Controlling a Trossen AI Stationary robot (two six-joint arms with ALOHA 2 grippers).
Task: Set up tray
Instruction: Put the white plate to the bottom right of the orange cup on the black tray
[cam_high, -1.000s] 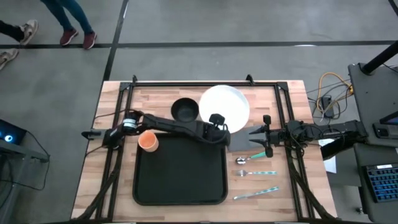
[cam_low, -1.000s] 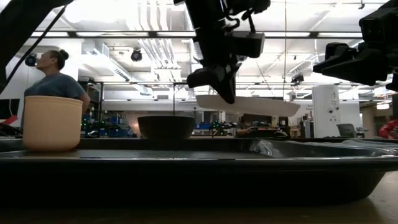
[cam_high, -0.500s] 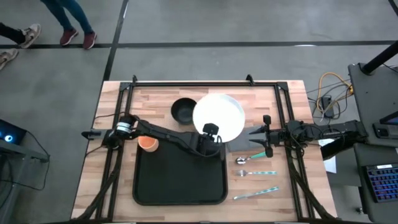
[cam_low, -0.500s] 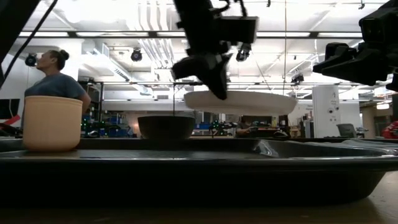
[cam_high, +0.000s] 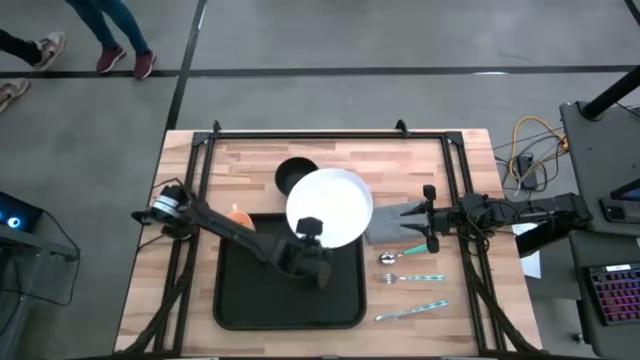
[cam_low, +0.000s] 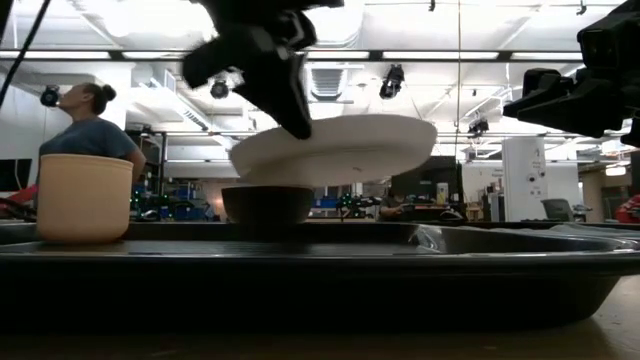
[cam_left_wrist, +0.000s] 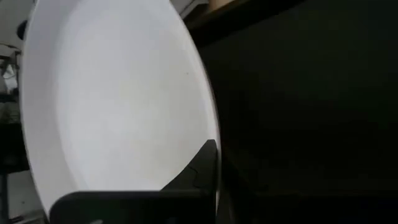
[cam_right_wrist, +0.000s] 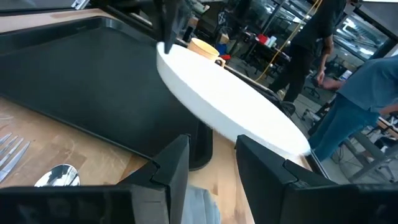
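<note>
— Sitting at the tabletop's front edge, the tray (cam_high: 290, 285) has the plate (cam_high: 330, 207) hanging over its back-right corner, pinched at the rim by the left claw (cam_high: 310, 229).
— Risk?
— That edge grip could let the tilted plate slip, or clip the bowl (cam_high: 292, 176) just behind.
— Right claw (cam_high: 412, 224)?
— Parted, holding nothing, over the napkin (cam_high: 385, 233).
— Hidden?
— The cup (cam_high: 238, 217), partly under the arm in the high view; the pinching fingers too.
</note>
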